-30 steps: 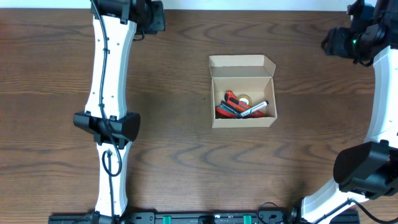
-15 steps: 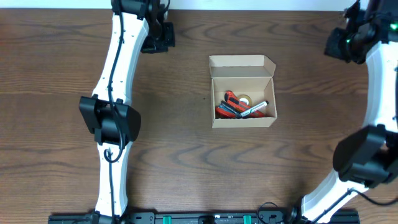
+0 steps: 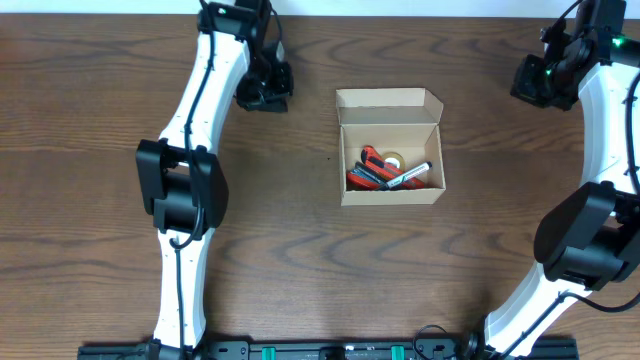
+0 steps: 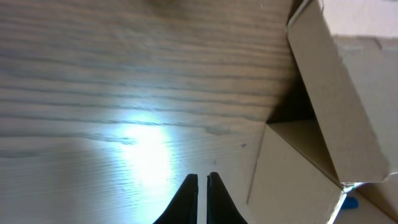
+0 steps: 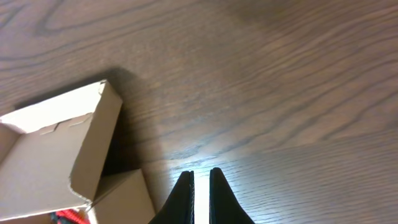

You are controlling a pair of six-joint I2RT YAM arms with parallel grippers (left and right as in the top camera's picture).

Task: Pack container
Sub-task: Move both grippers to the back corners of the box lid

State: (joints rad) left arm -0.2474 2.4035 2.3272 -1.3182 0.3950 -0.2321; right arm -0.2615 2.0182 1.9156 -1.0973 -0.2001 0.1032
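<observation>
Tan cardboard container (image 3: 392, 196), a small rectangular box, sits on the dark wood-grain worktop (image 3: 300, 250) about mid-width, nearer the far edge than the near one. Its hinged lid flap (image 3: 390, 107) is open, folded back toward the far edge. Inside is a loose pile of red and black markers (image 3: 372, 176), with a pale roll-like item (image 3: 396, 159) I can't identify. I see nothing loose outside the box in the overhead view.

Left tool (image 3: 265, 88): fingers together, empty, near the far edge just left of the box, not touching; its wrist view shows the box corner ahead. Right tool (image 3: 535, 82): fingers together, empty, near the far right corner, well apart from the box.

Read: loading looks done or nearly so. What's left is probably folding the flap down and tucking it. Neither tool is on the flap yet.
</observation>
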